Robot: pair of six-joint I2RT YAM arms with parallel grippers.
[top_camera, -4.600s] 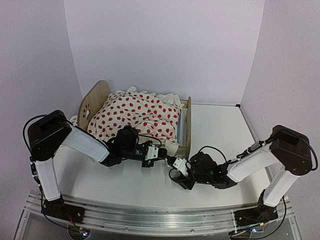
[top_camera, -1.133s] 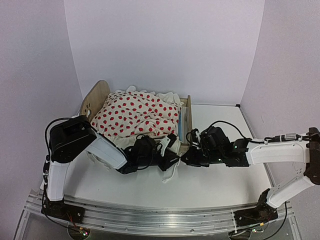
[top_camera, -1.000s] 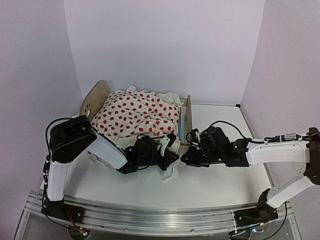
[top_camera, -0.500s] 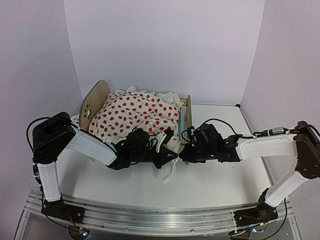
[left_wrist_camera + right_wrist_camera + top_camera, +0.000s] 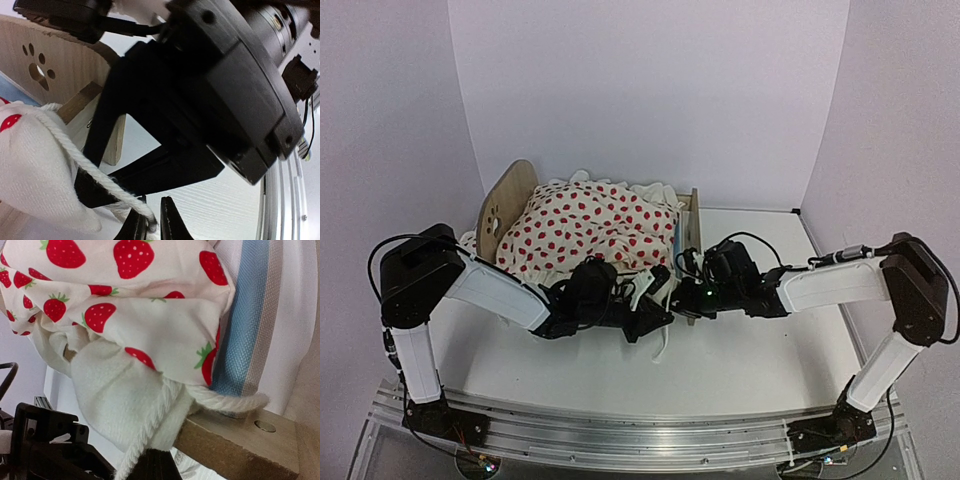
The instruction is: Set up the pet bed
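Nearest me, the aluminium rail that carries both arm bases runs along the bottom edge, and both its ends show within the frame. Beyond it lies the white, matt surface.

Both arms reach low toward the middle and meet at the foot of the pet bed. The left pincer has its fingertips drawn almost together. Its wrist view shows them slightly parted at the twisted white cord that edges the blanket. The right pincer is pressed together. In its own view only a dark tip shows at the bottom edge, against the blanket's fleecy underside. I cannot tell whether any fabric is caught in it. From above, black housings and cables overlap both pincers, so contact is hard to read there.

The pet bed stands on the left rear of the surface, near the back wall, with its head end to the left. It is light plywood, with a rounded headboard bearing a paw cut-out and a lower footboard. The blanket, pale cloth printed with red strawberries, lies bunched in a heap and hides nearly all of the mattress. Only a blue-and-white striped edge shows at the foot. One flap of the blanket hangs over the foot corner.

Behind, plain pale lilac walls close in the surface on three sides.
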